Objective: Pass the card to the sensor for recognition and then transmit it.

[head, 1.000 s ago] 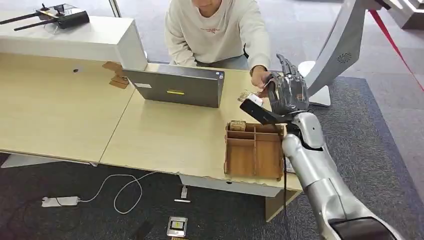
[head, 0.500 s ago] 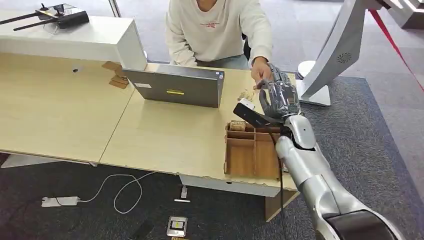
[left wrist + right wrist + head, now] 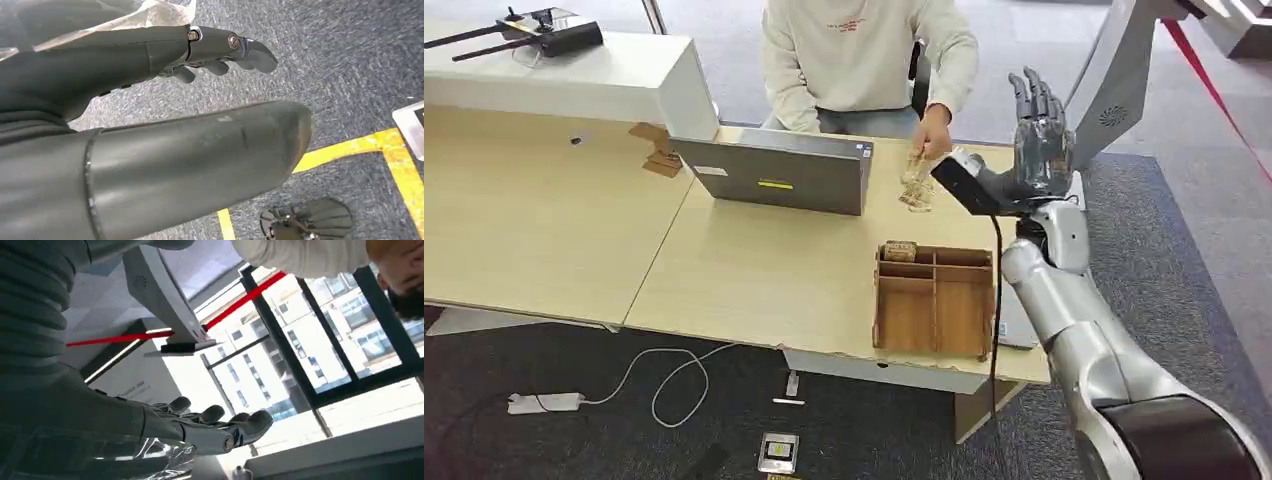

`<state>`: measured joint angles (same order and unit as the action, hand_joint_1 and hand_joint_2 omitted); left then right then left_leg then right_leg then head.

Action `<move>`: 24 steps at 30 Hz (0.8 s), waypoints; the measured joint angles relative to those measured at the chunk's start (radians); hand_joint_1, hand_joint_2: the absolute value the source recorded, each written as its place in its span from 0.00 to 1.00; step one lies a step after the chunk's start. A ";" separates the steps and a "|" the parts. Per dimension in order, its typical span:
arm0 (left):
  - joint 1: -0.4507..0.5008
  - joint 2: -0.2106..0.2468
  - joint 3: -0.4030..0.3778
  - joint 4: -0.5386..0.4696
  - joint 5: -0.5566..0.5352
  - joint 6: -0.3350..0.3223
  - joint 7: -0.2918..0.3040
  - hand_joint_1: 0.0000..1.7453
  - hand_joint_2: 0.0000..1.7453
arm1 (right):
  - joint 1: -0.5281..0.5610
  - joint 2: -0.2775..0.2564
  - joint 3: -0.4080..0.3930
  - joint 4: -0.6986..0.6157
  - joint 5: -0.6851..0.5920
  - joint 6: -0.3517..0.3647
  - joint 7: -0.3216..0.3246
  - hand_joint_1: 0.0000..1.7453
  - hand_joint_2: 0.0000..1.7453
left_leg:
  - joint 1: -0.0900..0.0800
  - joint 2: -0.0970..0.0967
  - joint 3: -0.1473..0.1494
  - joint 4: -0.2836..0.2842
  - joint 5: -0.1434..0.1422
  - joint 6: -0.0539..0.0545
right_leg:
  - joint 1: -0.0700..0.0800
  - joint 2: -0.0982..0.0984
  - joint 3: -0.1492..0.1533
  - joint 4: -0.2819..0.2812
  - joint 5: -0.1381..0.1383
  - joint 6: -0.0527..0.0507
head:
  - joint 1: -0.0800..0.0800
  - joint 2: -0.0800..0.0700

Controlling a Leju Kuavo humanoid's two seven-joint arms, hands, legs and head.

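The card cannot be made out for certain. A small pale tan-and-white item (image 3: 916,184) hangs from the fingertips of the person's hand (image 3: 932,134) and reaches down to the table (image 3: 754,275), just beside the right edge of the laptop (image 3: 774,176). It may be the card, but it is too small to tell, and no print or colour can be read on it.

The right hand (image 3: 1040,132) is raised just to the right of that spot, palm upright, fingers spread and pointing up, holding nothing. The right wrist view shows the same fingers (image 3: 215,422) apart against bright windows. The left hand (image 3: 150,60) hangs over grey carpet crossed by yellow tape, fingers stretched out with nothing in them.

Nearer the robot, a wooden tray (image 3: 934,345) split into compartments sits at the table's near edge, just left of the right forearm. Its far-left compartment holds a small tan block (image 3: 900,250).

The person wears a cream sweatshirt (seated behind the laptop). At the far left, a white counter (image 3: 624,85) carries a dark controller with antennas (image 3: 549,30). On the carpet below lie a white adapter with a looped cable (image 3: 544,402).
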<state>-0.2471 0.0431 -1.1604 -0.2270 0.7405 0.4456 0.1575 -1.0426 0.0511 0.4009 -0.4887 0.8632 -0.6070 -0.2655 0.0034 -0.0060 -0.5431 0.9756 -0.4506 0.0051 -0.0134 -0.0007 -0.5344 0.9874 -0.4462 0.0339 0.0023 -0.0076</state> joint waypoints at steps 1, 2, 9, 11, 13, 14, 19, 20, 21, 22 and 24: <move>0.004 0.001 0.002 0.000 0.007 0.001 0.000 0.00 0.00 | -0.010 -0.014 -0.015 -0.001 -0.030 -0.008 -0.010 0.00 1.00 | 0.000 0.000 0.000 0.000 0.000 0.000 | 0.000 0.000 0.000 0.000 0.000 0.000 | 0.000 0.000; 0.007 0.001 0.004 0.000 0.013 0.002 -0.001 0.00 0.00 | -0.019 -0.030 -0.030 -0.001 -0.059 -0.013 -0.021 0.00 1.00 | 0.000 0.000 0.000 0.000 0.000 0.000 | 0.000 0.000 0.000 0.000 0.000 0.000 | 0.000 0.000; 0.042 0.006 0.035 0.000 0.056 0.004 -0.006 0.00 0.00 | -0.010 -0.152 -0.277 -0.045 -0.103 -0.018 -0.113 0.00 1.00 | 0.000 0.000 0.000 0.000 -0.001 0.001 | 0.000 0.000 0.001 -0.002 0.000 0.000 | 0.000 0.000; 0.047 0.006 0.046 0.000 0.065 0.006 -0.004 0.00 0.00 | 0.011 -0.179 -0.360 -0.054 -0.109 -0.018 -0.131 0.00 1.00 | 0.000 0.000 0.000 0.000 -0.001 0.001 | 0.000 0.000 0.000 -0.002 0.000 0.001 | 0.000 0.000; 0.050 0.006 0.050 0.000 0.073 0.006 0.000 0.00 0.00 | 0.045 -0.207 -0.447 -0.060 -0.109 -0.018 -0.153 0.00 1.00 | 0.000 0.000 0.000 0.000 -0.001 0.001 | 0.000 0.000 0.001 -0.002 0.000 0.001 | 0.000 0.000; 0.052 0.006 0.052 0.000 0.079 0.006 0.000 0.00 0.00 | 0.064 -0.220 -0.489 -0.061 -0.111 -0.018 -0.163 0.00 1.00 | 0.000 0.000 0.000 0.000 -0.001 0.001 | 0.000 0.000 0.000 -0.002 0.000 0.001 | 0.000 0.000; 0.063 0.006 0.076 0.000 0.112 0.014 -0.001 0.00 0.00 | 0.181 -0.283 -0.694 -0.056 -0.123 -0.018 -0.185 0.00 1.00 | 0.000 0.000 0.000 0.000 -0.002 0.002 | 0.000 0.000 0.001 -0.003 0.000 0.001 | 0.000 0.000; 0.066 0.006 0.080 0.000 0.124 0.015 -0.004 0.00 0.00 | 0.214 -0.297 -0.751 -0.052 -0.120 -0.018 -0.185 0.00 1.00 | 0.000 -0.001 0.000 0.000 -0.002 0.002 | 0.000 0.000 0.001 -0.003 0.000 0.001 | 0.000 0.000; 0.068 0.006 0.087 0.000 0.133 0.016 -0.008 0.00 0.00 | 0.235 -0.305 -0.786 -0.049 -0.110 -0.018 -0.183 0.00 1.00 | 0.000 0.000 0.000 0.000 -0.002 0.002 | 0.000 0.001 0.000 -0.003 0.000 0.001 | 0.000 0.000; 0.070 0.005 0.095 0.000 0.143 0.017 -0.011 0.00 0.00 | 0.258 -0.312 -0.821 -0.045 -0.096 -0.018 -0.179 0.00 1.00 | 0.000 0.000 0.000 0.000 -0.002 0.002 | 0.000 0.001 0.000 -0.003 0.000 0.001 | 0.000 0.000; 0.074 0.004 0.103 0.000 0.157 0.019 -0.016 0.00 0.00 | 0.303 -0.326 -0.899 -0.036 -0.071 -0.018 -0.176 0.00 1.00 | 0.000 0.000 0.000 0.000 -0.002 0.002 | 0.000 0.001 0.001 -0.003 0.000 0.001 | 0.000 0.000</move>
<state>-0.1727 0.0469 -1.0571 -0.2270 0.8972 0.4643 0.1415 -0.7396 -0.2751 -0.4977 -0.5249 0.7923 -0.6245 -0.4417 0.0035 -0.0061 -0.5434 0.9759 -0.4530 0.0067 -0.0132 0.0000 -0.5338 0.9846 -0.4466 0.0352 0.0023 -0.0076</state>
